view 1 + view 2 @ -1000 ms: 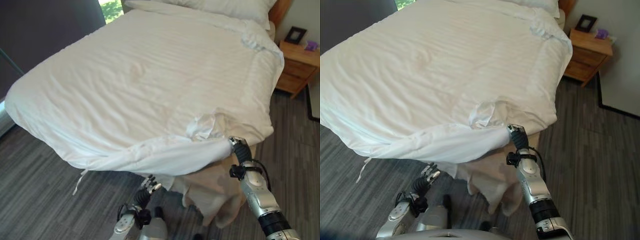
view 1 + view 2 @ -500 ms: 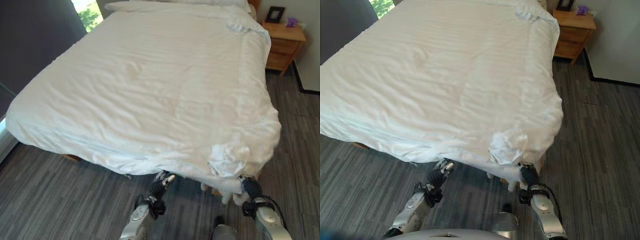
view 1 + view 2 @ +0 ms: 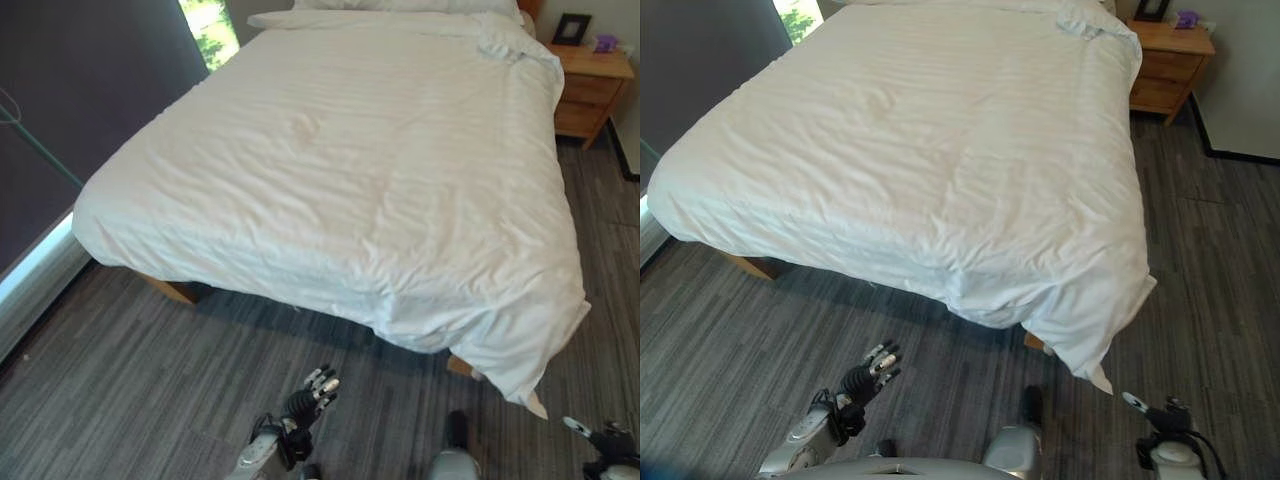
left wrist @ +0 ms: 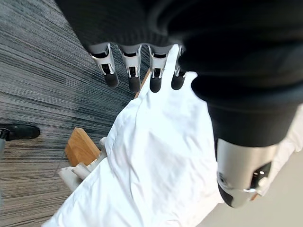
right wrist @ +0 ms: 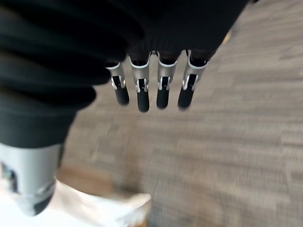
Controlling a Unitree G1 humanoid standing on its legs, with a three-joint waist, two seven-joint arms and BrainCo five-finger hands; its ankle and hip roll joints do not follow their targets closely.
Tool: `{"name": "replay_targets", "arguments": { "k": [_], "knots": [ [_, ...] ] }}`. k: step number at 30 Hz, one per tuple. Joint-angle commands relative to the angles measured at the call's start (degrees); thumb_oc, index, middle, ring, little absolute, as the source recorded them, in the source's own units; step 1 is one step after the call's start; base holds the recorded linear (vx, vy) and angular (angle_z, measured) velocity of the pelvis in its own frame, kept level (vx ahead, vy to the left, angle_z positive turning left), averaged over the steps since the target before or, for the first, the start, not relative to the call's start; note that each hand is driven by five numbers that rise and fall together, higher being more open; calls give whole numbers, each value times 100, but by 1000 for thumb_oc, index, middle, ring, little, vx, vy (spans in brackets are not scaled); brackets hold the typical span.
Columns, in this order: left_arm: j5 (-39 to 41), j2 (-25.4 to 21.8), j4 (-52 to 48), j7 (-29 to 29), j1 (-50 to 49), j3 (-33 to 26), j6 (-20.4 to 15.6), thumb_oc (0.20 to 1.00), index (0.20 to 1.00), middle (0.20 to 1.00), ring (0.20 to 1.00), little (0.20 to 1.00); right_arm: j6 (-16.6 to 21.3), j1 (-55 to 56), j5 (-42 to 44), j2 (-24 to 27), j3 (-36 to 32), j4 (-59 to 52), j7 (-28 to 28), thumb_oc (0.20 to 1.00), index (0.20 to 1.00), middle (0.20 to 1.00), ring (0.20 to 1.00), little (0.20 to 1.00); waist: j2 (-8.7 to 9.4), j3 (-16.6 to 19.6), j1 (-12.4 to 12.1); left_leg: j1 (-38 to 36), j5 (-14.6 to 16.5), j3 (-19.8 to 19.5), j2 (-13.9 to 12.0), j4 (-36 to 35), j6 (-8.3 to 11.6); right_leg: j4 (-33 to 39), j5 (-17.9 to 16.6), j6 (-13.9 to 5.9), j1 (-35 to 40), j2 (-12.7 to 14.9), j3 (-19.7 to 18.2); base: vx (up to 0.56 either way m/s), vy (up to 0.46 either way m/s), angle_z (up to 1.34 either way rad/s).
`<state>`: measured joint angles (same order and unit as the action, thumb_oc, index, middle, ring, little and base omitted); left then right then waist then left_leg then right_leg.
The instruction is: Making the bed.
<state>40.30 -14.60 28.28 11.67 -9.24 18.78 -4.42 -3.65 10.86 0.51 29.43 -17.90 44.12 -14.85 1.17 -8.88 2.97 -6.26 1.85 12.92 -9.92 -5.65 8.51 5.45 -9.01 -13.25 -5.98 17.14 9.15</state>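
Bright daylight from the window [image 3: 212, 25] beyond the bed's far left corner; duvet [image 3: 350, 180] evenly lit, no glare. Soft shadow on the floor [image 3: 120, 380] under the bed's near edge. Right wrist view motion-blurred, floor smeared.

No text, label, number or sign can be read anywhere in these views.

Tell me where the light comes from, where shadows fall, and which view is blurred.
Left eye view: daylight enters at the window, brightening the white duvet; shadow lies on the floor under the bed's foot edge. Right wrist view: the floor looks smeared. Left wrist view: the left hand is sharp.
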Motion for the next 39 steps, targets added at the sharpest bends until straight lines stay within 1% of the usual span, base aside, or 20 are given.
{"name": "replay_targets", "arguments": {
  "k": [1,4,7,9,10,12,13,15,16,17,20,23,24,26,30,31,32,34,37,39],
  "knots": [
    [106,138,-194,52,85,-110,-187,1000,1000,1000,1000,1000,348,-343,44,555,-103,-752,-336,1000,1000,1000,1000,1000,191,100,-30,137,-146,-214,287,65,-339,-105,-184,1,552,-122,197,-10,17,-27],
    [-23,159,-120,27,101,-102,-185,1000,1000,1000,1000,1000,461,-547,-89,471,-114,-1813,-486,1000,1000,1000,1000,1000,213,95,-60,85,-83,-214,350,65,-406,-220,-203,-21,507,-73,234,-10,23,-15],
    [-193,108,-186,-55,141,-63,-249,1000,1000,1000,1000,1000,739,-926,-34,379,69,-2606,-500,1000,1000,1000,1000,1000,200,-28,-57,-15,-38,-291,377,65,-462,-866,-324,-55,272,-52,89,-11,12,4],
    [-159,83,-270,-133,150,-108,-266,1000,1000,1000,1000,1000,895,-1177,169,241,226,-2819,-516,1000,1000,1000,1000,1000,195,-105,-64,6,-112,-296,381,65,-477,-1138,-455,-101,68,-62,0,-28,13,21],
    [-95,53,-319,-197,179,-164,-268,1000,1000,1000,1000,1000,1128,-1615,718,-75,562,-3011,-387,1000,1000,1000,1000,1000,121,-166,-109,4,-86,-296,345,65,-480,-1252,-337,-83,-56,-108,53,21,13,20],
    [-100,-16,-320,-209,231,-175,-257,1000,1000,1000,1000,1000,1287,-1927,1198,-252,836,-3030,-234,1000,1000,1000,1000,1000,110,-196,-98,-15,-37,-357,360,65,-487,-1034,-111,87,-232,-381,91,165,-28,-4],
    [-106,-83,-293,-198,266,-193,-236,1000,1000,1000,1000,1000,1304,-2264,1710,-205,1127,-2763,30,1000,1000,1000,1000,1000,153,-207,-108,-66,1,-479,439,65,-477,-541,-120,157,-426,-596,14,307,-102,2],
    [-120,-122,-203,-228,342,-229,-267,1000,1000,1000,1000,1000,1412,-2673,2315,-308,1437,-2514,141,1000,1000,1000,1000,1000,108,-202,-148,-141,60,-593,406,65,-403,-92,-243,147,-595,-661,85,307,-148,37],
    [-157,-142,-173,-283,416,-267,-313,1000,1000,1000,1000,1000,1447,-2881,2576,-397,1554,-2360,212,460,460,460,460,460,81,-203,-163,-168,87,-632,366,65,-358,-77,-261,114,-725,-651,99,255,-154,45],
    [-155,-172,-151,-269,494,-284,-338,1000,1000,1000,1000,1000,1500,-3034,2823,-427,1678,-2225,294,200,200,200,200,200,85,-176,-205,-184,137,-686,360,65,-335,-45,-164,116,-754,-639,103,259,-176,37],
    [-205,-207,-77,-325,574,-395,-416,1000,1000,1000,1000,1000,1578,-3315,3378,-565,1785,-1978,472,200,200,200,200,200,102,-105,-284,-251,187,-738,342,65,-248,-45,-246,147,-703,-570,200,221,-161,19],
    [-9,-145,-87,-381,517,-548,-501,1000,1000,1000,1000,1000,1717,-3734,4293,-794,1840,-1682,832,200,200,200,200,200,-22,16,-409,-295,141,-823,126,65,-88,-45,-347,188,-526,-533,372,231,-184,34],
    [-9,-145,-87,-381,517,-549,-501,1000,1000,1000,1000,1000,1718,-3736,4295,-793,1841,-1679,835,200,200,200,200,200,-25,16,-406,-295,142,-826,122,65,-86,-45,-346,189,-524,-535,376,255,-187,27],
    [292,-12,-63,-295,441,-572,-472,1000,1000,1000,1000,1000,1917,-3957,5270,-1166,1731,-1645,1164,200,200,200,200,200,-242,45,-572,-227,-65,-905,-131,65,91,-45,-201,270,-392,-603,556,226,-185,17],
    [335,102,80,-198,513,-328,-467,1000,1000,1000,1000,1000,2155,-4319,5936,-1300,1480,-1409,1226,200,200,200,200,200,-454,48,-728,131,-645,-1132,-224,65,374,-45,-62,396,-420,-593,784,104,-88,31],
    [337,105,84,-196,523,-321,-469,1000,1000,1000,1000,1000,2157,-4330,5945,-1287,1474,-1395,1236,200,200,200,200,200,-460,57,-719,154,-654,-1151,-230,65,381,-45,-59,401,-431,-594,802,62,-59,59],
    [317,141,89,-95,547,-185,-501,1000,1000,1000,1000,1000,2050,-4559,5751,-1035,1522,-841,1205,200,200,200,200,200,-560,34,-780,370,-899,-1230,-236,65,488,-45,0,422,-513,-565,893,43,-52,58],
    [269,177,59,-50,621,-30,-542,1000,1000,1000,1000,1000,1841,-4805,5537,-667,1626,9,1212,200,200,200,200,200,-671,-10,-847,612,-1085,-1250,-237,65,562,-45,38,407,-655,-519,922,26,-21,55],
    [139,208,57,46,708,135,-584,1000,1000,1000,1000,1000,1472,-4971,4738,-110,1801,931,1213,200,200,200,200,200,-794,-75,-904,931,-1298,-1225,-242,65,641,-45,89,387,-890,-499,949,-19,-5,26],
    [94,244,60,95,753,173,-582,1000,1000,1000,1000,1000,1391,-4792,4646,104,1682,1070,1260,200,200,200,200,200,-871,-139,-872,1040,-1339,-1180,-276,65,649,-45,168,385,-970,-519,945,3,-3,5]
  ]
}}
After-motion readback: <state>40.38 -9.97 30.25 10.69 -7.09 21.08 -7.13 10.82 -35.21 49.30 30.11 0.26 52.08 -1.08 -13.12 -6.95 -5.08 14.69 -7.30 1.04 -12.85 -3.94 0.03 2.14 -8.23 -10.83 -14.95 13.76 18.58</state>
